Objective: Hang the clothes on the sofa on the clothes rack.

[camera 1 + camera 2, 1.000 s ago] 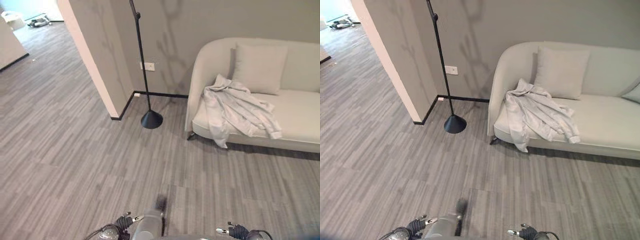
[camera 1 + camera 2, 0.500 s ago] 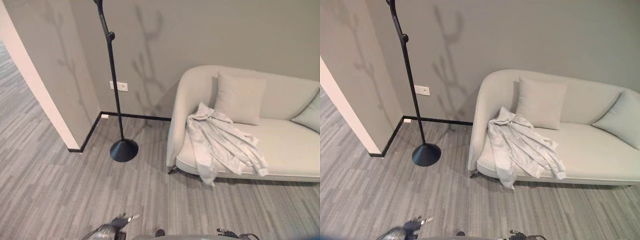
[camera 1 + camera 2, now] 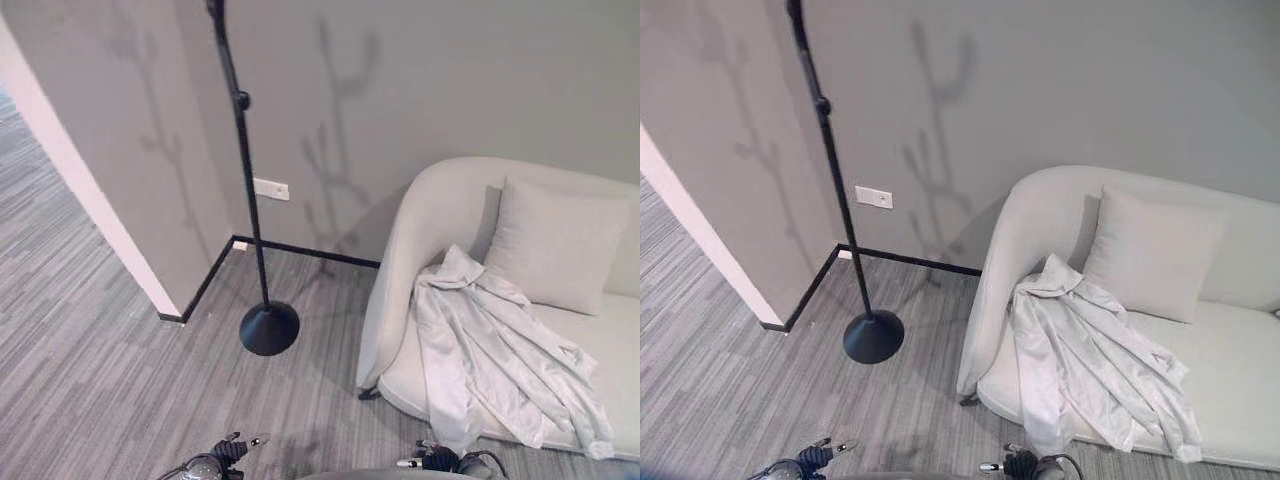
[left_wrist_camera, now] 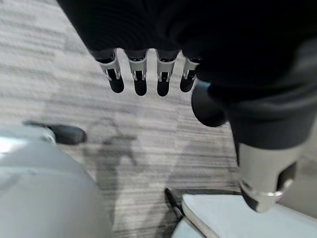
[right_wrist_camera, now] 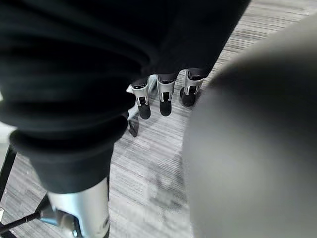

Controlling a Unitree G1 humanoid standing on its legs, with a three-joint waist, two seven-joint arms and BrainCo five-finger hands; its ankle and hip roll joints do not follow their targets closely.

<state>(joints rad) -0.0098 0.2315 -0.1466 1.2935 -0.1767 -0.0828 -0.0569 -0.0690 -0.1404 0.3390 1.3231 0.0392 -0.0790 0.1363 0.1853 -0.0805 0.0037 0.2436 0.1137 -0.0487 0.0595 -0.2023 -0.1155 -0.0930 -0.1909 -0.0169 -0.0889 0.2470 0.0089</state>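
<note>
A pale grey garment lies crumpled on the left end of the cream sofa, one part hanging over the seat's front edge. The clothes rack is a thin black pole on a round black base, standing on the floor left of the sofa, near the wall. My left hand hangs low over the floor, open and holding nothing. My right hand hangs the same way, open and holding nothing. My left hand is well short of the sofa and the rack; my right hand is close to the sofa's front edge.
A square cushion leans on the sofa's back behind the garment. A wall corner juts out on the left, with a white socket on the wall behind the rack. Grey plank floor lies between me and the sofa.
The camera has moved: the sofa, garment and rack sit further right and look larger than before. The garment lies as it did. Both hands stay low.
</note>
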